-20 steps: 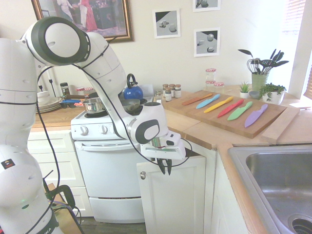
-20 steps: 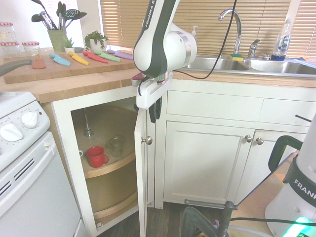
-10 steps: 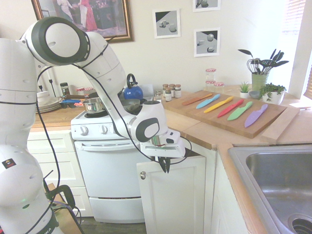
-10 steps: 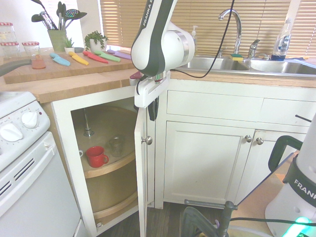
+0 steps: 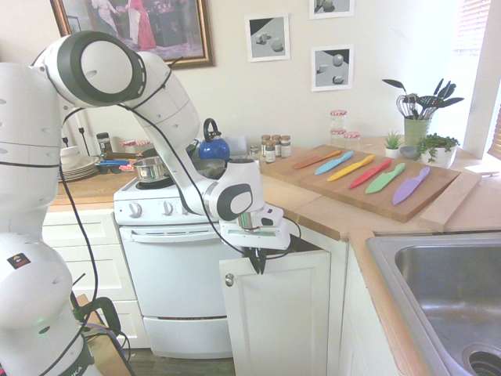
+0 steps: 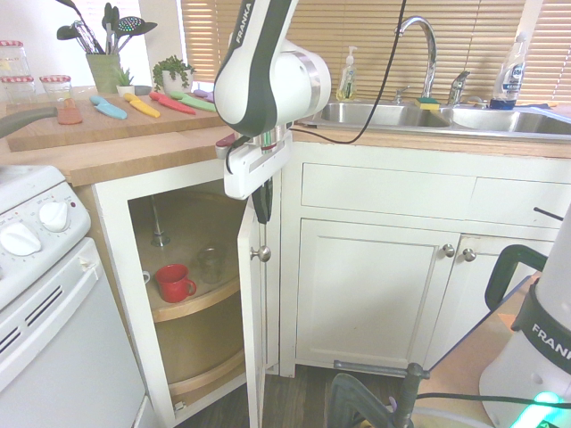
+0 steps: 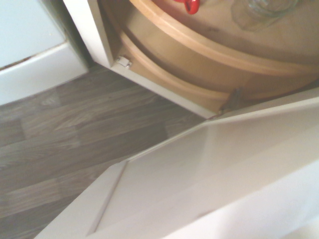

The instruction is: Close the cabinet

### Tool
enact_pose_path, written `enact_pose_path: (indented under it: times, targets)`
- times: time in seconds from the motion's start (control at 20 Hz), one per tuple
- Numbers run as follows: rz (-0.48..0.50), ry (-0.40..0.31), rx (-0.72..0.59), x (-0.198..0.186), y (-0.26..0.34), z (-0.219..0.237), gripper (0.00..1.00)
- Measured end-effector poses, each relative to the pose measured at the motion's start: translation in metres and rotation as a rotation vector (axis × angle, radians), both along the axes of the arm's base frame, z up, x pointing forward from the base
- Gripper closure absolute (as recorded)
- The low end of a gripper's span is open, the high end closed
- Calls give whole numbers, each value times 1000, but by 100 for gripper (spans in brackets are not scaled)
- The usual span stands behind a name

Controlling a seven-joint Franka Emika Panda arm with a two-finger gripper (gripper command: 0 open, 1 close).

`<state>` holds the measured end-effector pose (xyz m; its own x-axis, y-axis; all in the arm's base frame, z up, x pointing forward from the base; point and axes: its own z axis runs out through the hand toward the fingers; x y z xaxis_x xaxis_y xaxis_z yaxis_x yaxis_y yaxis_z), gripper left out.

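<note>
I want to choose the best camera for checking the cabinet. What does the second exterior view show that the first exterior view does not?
Only the second exterior view shows the cabinet's inside: a red mug and a clear glass on a round shelf. Only the first exterior view shows the blue kettle. Both show the open cabinet door with its knob and the shut gripper at its top edge.
</note>
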<state>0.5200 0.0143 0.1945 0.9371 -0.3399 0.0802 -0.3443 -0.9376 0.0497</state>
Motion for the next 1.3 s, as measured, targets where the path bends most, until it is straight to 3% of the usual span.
enact_pose_path:
  times: [0.45, 0.85, 1.3]
  targets:
    - [-26, 34, 46, 62, 34, -2, 100]
    - [-5, 8, 84, 141, 76, 44, 100]
    - [-26, 11, 90, 133, 74, 31, 100]
